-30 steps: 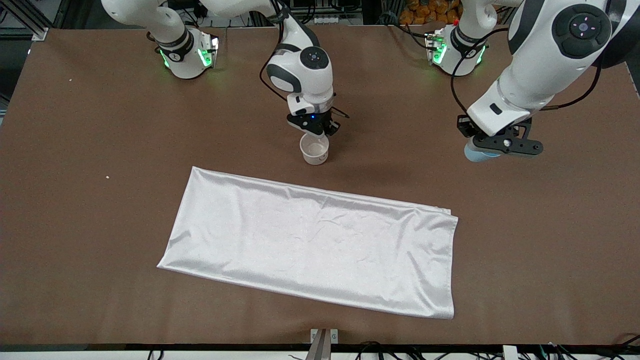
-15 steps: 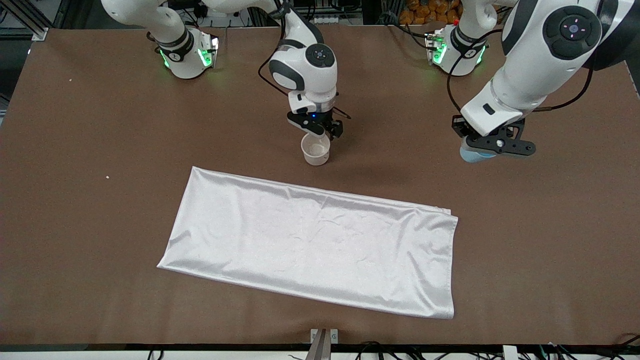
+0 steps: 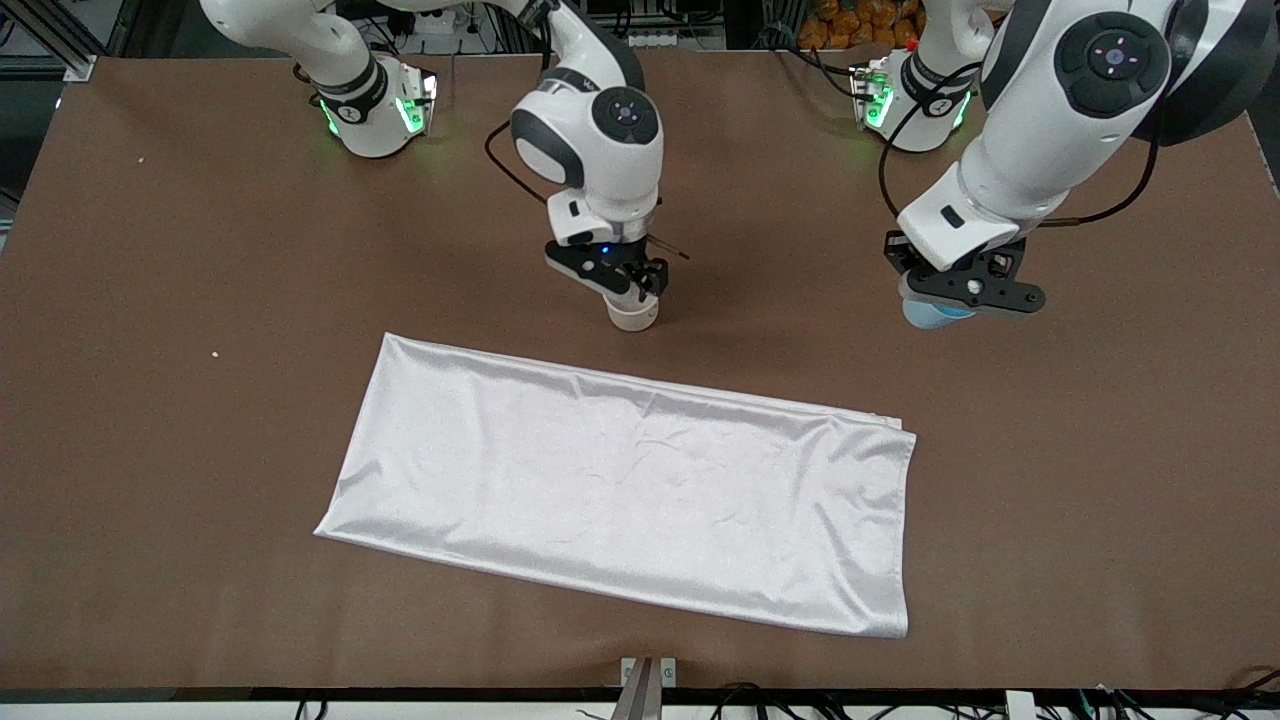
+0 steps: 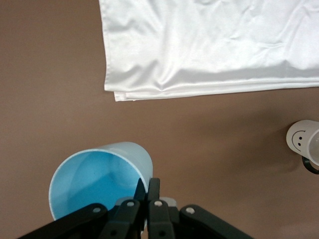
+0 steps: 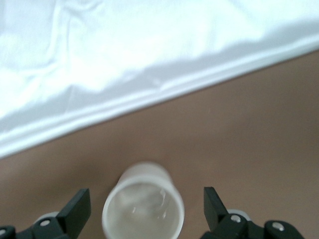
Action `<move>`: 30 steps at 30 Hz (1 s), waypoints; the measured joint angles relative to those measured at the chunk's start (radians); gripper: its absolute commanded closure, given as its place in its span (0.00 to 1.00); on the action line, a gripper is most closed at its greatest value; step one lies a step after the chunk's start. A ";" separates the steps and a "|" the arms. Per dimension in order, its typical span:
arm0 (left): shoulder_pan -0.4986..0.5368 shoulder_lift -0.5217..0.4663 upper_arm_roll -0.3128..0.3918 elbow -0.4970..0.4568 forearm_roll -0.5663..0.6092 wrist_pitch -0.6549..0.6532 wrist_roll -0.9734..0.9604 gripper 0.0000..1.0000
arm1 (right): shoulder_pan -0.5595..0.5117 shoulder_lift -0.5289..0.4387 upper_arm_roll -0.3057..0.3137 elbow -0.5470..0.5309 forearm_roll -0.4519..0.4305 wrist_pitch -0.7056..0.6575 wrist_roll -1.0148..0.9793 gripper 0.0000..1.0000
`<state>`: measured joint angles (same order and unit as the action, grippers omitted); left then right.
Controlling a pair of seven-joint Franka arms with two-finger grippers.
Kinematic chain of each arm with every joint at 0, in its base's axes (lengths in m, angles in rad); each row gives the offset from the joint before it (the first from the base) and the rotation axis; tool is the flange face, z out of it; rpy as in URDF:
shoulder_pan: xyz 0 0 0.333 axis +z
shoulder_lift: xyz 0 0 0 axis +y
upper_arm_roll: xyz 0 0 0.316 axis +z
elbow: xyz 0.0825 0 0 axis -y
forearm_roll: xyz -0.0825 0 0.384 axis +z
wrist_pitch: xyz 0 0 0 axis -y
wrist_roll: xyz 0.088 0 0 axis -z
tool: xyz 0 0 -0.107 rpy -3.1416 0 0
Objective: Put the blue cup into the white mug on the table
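Fingers on our left gripper are pinched together on the rim of the blue cup, one inside the wall and one outside, and we hold it up over bare table toward the left arm's end, just farther from the front camera than the white cloth's corner. Our right gripper hangs spread wide over the white mug, its fingers standing clear on either side without touching it. That mug stands upright on the table, near the cloth's long edge and farther from the front camera than the cloth.
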<state>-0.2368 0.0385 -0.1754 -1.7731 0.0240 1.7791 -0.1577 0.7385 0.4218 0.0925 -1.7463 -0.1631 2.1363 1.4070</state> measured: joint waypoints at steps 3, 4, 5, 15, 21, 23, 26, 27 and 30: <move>-0.003 0.019 -0.023 0.010 0.000 0.007 -0.001 1.00 | -0.084 0.001 -0.003 -0.001 0.000 -0.001 -0.124 0.00; -0.003 0.025 -0.031 0.013 0.000 0.008 -0.001 1.00 | -0.111 0.001 -0.004 -0.001 0.000 -0.002 -0.163 0.00; -0.003 0.033 -0.041 0.017 0.000 0.010 -0.001 1.00 | -0.144 0.002 -0.005 -0.002 0.002 -0.002 -0.212 0.00; -0.008 0.122 -0.195 0.039 -0.001 0.068 -0.118 1.00 | -0.481 0.005 -0.010 -0.002 0.088 -0.012 -0.757 0.00; -0.048 0.191 -0.252 0.077 0.005 0.083 -0.246 1.00 | -0.639 0.009 -0.010 -0.007 0.110 -0.032 -1.007 0.00; -0.075 0.214 -0.254 0.091 0.014 0.088 -0.285 1.00 | -0.674 0.009 -0.010 -0.009 0.114 -0.046 -1.059 0.00; -0.112 0.249 -0.255 0.111 0.032 0.102 -0.346 1.00 | -0.703 0.007 -0.009 -0.009 0.118 -0.076 -1.098 0.00; -0.124 0.261 -0.255 0.118 0.037 0.107 -0.367 1.00 | -0.707 0.005 -0.009 -0.008 0.118 -0.087 -1.104 0.00; -0.160 0.298 -0.255 0.142 0.050 0.120 -0.425 1.00 | -0.710 -0.007 -0.009 -0.004 0.118 -0.127 -1.106 0.00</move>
<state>-0.3970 0.3366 -0.4308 -1.6308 0.0744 1.8990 -0.5828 0.0282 0.4149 0.0840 -1.7507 -0.0450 2.0090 0.3007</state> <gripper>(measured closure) 0.965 0.000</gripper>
